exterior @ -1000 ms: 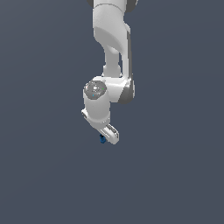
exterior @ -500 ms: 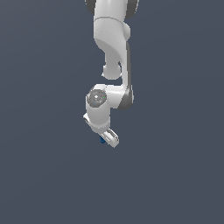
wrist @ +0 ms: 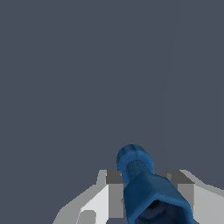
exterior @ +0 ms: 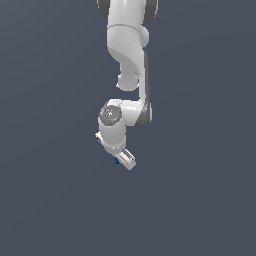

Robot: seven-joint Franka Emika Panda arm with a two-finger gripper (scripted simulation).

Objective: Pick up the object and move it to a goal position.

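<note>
The object (exterior: 116,161), a speck of bright blue, peeks out at about 9 o'clock of the gripper (exterior: 125,160) in the exterior view, tucked against the white fingers at the tip of the bent arm (exterior: 127,45). Nothing but flat grey surrounds them, and no goal marker shows, so how far the carry has to run cannot be told.

In the wrist view the object (wrist: 144,188) fills the space between the two fingers (wrist: 98,199), which are narrowed onto it from either side; its rounded end points toward 12 o'clock, its blocky end sits nearest the lens. The grip looks seated on the thicker part. To carry well from here, the hold should likely stay firm and the travel smooth, since a knobbly piece could twist or slip under a jolt.
</note>
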